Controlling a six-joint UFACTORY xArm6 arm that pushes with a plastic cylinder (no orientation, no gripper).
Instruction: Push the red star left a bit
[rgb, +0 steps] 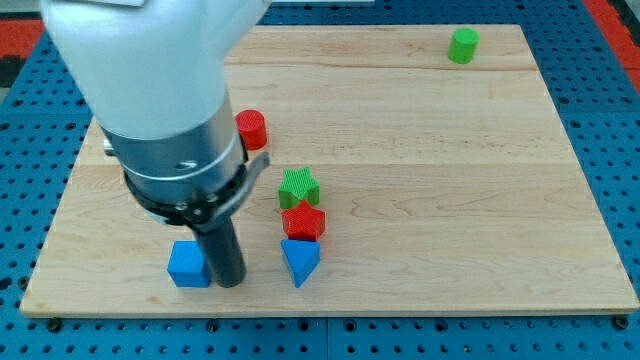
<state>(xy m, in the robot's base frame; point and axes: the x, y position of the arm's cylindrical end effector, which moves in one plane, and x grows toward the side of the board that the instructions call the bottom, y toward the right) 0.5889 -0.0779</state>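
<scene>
Tip: my tip (229, 283) rests on the wooden board (450, 200) at the view's lower left, just right of the blue cube (188, 264), touching or nearly so.
Pincer: the arm carries none, only the dark rod.
Red star: the red star (303, 222) lies right of the tip, apart from it, between the green star (298, 187) above and the blue triangle (299, 260) below, touching both.
Others: red cylinder (251, 129) beside the arm's body; green cylinder (463, 45) at the top right.

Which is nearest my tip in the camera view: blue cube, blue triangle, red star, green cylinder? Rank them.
From my tip:
1. blue cube, touching on the view's left
2. blue triangle, to the view's right
3. red star, right and up
4. green cylinder, top right corner
</scene>
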